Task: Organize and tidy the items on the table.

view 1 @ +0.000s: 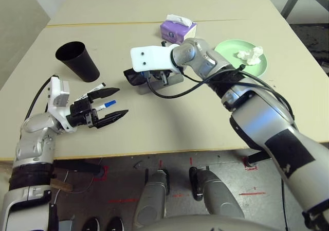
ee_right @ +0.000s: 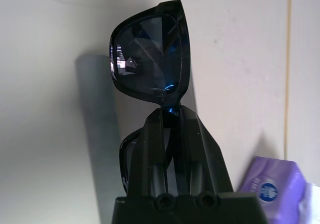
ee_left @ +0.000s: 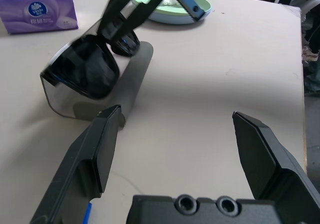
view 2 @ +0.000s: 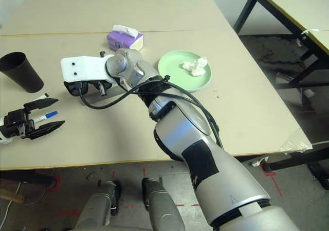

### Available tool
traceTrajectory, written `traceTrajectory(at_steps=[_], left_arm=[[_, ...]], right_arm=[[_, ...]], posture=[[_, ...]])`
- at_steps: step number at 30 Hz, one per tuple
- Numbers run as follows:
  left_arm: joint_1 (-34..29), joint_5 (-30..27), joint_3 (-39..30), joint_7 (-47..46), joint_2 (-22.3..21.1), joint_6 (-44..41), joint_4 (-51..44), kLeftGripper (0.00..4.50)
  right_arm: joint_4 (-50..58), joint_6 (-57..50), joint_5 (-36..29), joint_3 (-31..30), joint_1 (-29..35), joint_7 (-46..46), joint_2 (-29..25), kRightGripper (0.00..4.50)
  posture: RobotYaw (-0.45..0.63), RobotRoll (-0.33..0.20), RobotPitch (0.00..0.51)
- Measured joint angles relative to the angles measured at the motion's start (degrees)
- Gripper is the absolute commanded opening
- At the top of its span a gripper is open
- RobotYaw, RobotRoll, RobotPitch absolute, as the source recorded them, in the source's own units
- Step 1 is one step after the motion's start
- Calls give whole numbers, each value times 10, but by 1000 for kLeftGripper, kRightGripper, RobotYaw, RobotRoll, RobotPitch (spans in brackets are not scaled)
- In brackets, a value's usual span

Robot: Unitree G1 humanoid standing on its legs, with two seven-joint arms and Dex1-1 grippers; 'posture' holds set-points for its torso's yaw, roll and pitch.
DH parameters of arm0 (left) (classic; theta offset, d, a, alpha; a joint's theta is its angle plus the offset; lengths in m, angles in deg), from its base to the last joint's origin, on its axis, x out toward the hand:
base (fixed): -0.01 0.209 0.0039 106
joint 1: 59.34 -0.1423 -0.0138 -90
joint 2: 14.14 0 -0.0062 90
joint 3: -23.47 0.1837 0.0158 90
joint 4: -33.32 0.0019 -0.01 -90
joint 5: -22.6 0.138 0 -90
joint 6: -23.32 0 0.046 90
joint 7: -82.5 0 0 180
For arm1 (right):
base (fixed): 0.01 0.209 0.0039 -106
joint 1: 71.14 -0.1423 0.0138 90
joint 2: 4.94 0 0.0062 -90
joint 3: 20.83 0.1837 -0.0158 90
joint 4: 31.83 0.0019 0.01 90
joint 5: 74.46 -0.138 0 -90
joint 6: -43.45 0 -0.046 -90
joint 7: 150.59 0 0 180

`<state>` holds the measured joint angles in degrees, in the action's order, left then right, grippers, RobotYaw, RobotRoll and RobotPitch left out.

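Note:
My right gripper (ee_right: pixel 167 118) is shut on the bridge of the black sunglasses (ee_right: pixel 147 54), holding them just above the grey glasses case (ee_left: pixel 131 69) at mid-table. My left gripper (view 1: pixel 112 104) stands open low over the table's front left, straddling the blue-capped white marker (view 1: pixel 107 105). The black-capped marker (view 1: pixel 95 91) lies just beyond its far finger. A black tapered cup (view 1: pixel 77 61) stands behind the left gripper. To the right sits the green plate (view 1: pixel 226 50), with the crumpled white tissue (view 1: pixel 250 55) on it.
A purple tissue box (view 1: pixel 177 29) stands behind the glasses case, near the yellowish seam (view 1: pixel 103 23). The table's wooden front edge (view 1: pixel 169 153) runs close below the left gripper. Bare tabletop lies between the two grippers.

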<state>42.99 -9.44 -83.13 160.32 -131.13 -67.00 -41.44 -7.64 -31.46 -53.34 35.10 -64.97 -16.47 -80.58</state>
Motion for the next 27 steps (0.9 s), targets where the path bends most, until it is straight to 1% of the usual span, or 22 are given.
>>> traceTrajectory(at_steps=[5, 14, 20, 24, 27], left_arm=[[-3, -3, 0, -6, 1, -7, -12, 4500], [0, -11, -9, -19, -1, -13, -11, 4500], [2, 0, -11, -36, -3, -11, -6, 4500], [-8, 11, -12, -48, -8, 0, -1, 4500], [-31, 14, -24, -52, -12, 9, 5, 4500]], right_arm=[[-22, 18, 17, 4, -5, 22, 3, 140], [-47, 20, 36, 15, -5, 46, 3, 140], [-51, 20, 39, 17, -3, 47, 3, 140], [-52, 19, 39, 18, -1, 47, 5, 140], [-55, 17, 39, 20, 0, 47, 6, 140]], posture=[[70, 0, 213], [73, 0, 216], [76, 0, 220], [85, 0, 223], [99, 0, 226]])
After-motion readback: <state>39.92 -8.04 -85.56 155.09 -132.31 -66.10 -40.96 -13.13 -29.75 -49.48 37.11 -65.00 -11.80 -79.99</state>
